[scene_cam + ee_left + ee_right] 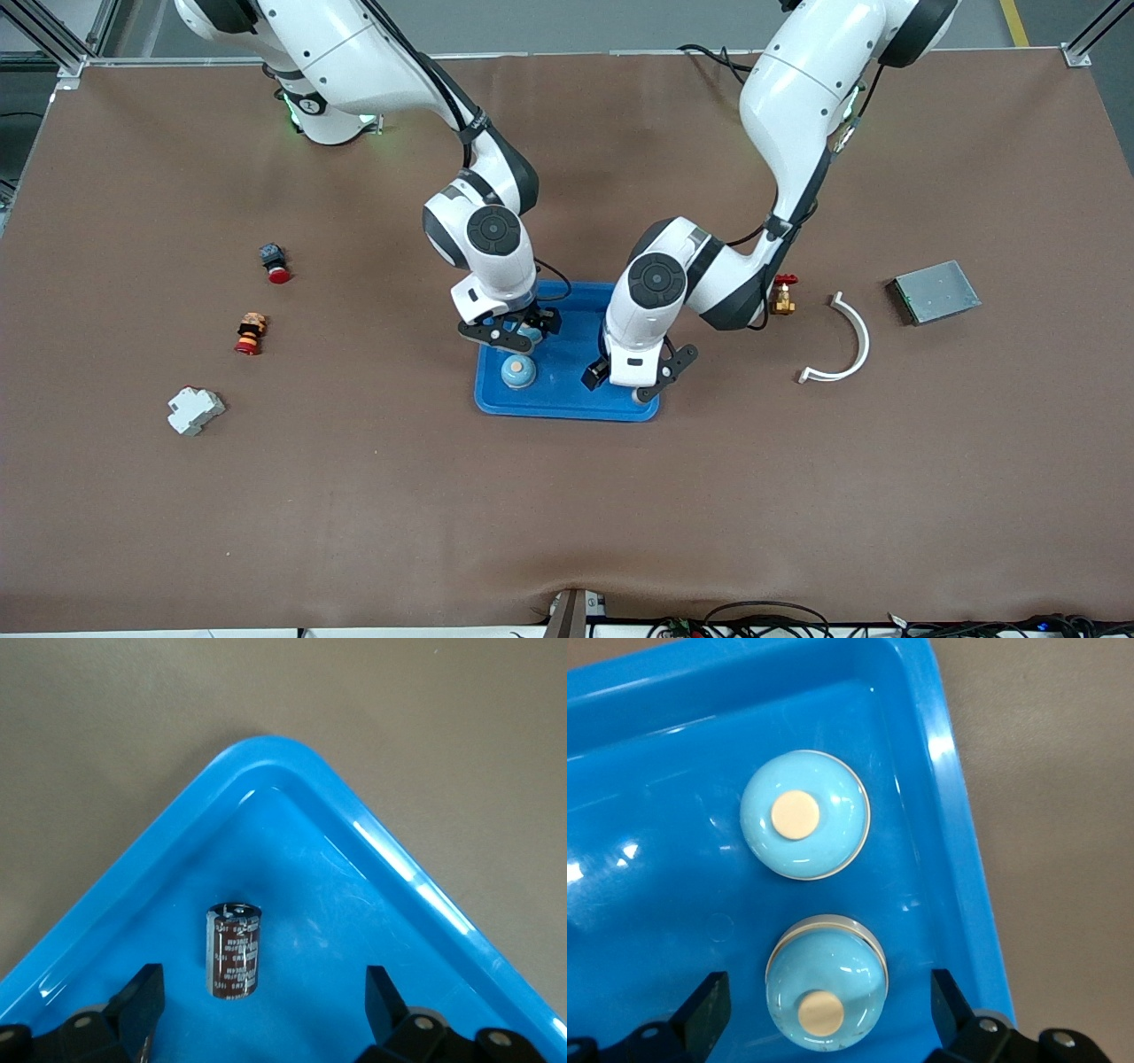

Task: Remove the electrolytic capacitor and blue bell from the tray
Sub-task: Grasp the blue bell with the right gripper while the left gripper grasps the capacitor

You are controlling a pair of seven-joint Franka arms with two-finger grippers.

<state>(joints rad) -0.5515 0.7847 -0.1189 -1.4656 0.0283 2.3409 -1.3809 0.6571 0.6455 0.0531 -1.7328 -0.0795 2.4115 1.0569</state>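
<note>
A tabletop (567,496) covered by a matte brown mat is shown, lit evenly from above. A small crease is seen in the mat at the edge nearest the front camera. Aluminium frame posts (53,40) are visible at the corners by the arm bases, where grey floor (576,22) is seen above the tabletop edge. A yellow floor line (1014,22) is marked near the left arm's end. Black cables (762,616) are gathered along the nearest edge.
</note>
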